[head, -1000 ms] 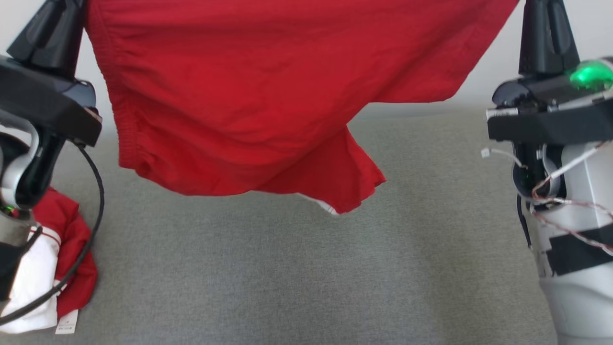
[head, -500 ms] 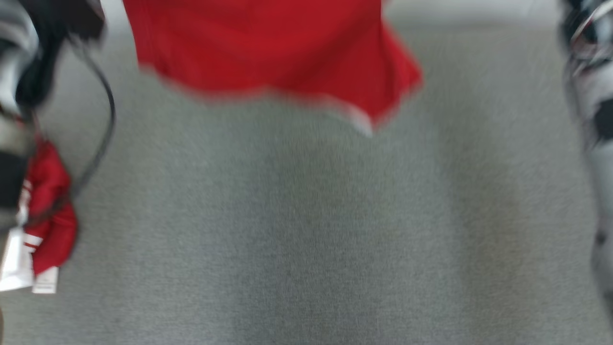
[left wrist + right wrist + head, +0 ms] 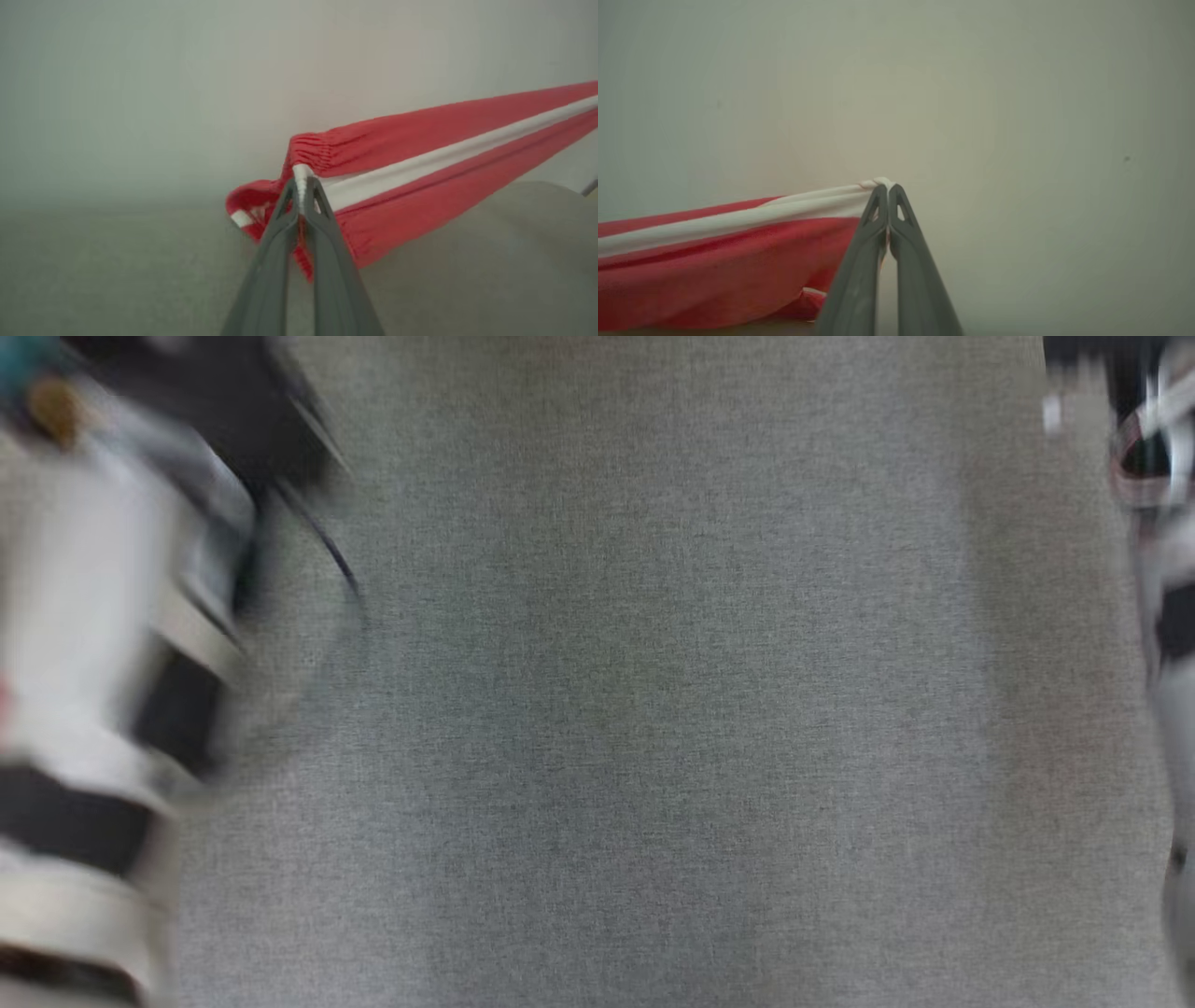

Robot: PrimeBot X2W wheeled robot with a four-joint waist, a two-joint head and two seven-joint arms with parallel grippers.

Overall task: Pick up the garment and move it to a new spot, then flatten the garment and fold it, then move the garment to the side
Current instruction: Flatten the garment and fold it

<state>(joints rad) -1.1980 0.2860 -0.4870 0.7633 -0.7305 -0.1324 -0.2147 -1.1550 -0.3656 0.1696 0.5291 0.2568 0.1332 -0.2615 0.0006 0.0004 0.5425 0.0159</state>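
Reviewer: Garment position at this stamp?

Annotator: Held up in the air. It was a red fabric garment (image 3: 420, 154) with a white stripe and a gathered waistband, stretched taut above the grey woven surface (image 3: 653, 709), with a pale wall (image 3: 994, 93) behind.

Reviewer: State of the left gripper (image 3: 302, 185)?

Annotator: Pinched closed on the waistband end, with the white stripe right at its tips. The cloth ran off to the right edge of the left wrist view.

Reviewer: And the right gripper (image 3: 888, 188)?

Annotator: Clamped on the bunched end of the white stripe. The cloth ran to the left edge of that wrist view and the red part sagged below. I could not tell whether the lowest fold touched the surface.

Reviewer: Any difference from a second back?

Annotator: The head camera had shifted, so the whole picture slid and smeared. A second earlier the head view had the garment draped across its top between both grippers, plus a red-and-white heap at lower left. At this stamp it gave the grey surface and a blurred pale left forearm (image 3: 84, 663) with dark bands. A black cable (image 3: 327, 541) lay beside that arm, and a blurred right forearm (image 3: 1167, 569) sat at the right edge. I logged that as camera motion and garment motion.

Reviewer: Did the grips change?

Annotator: No, both stayed closed on the cloth.
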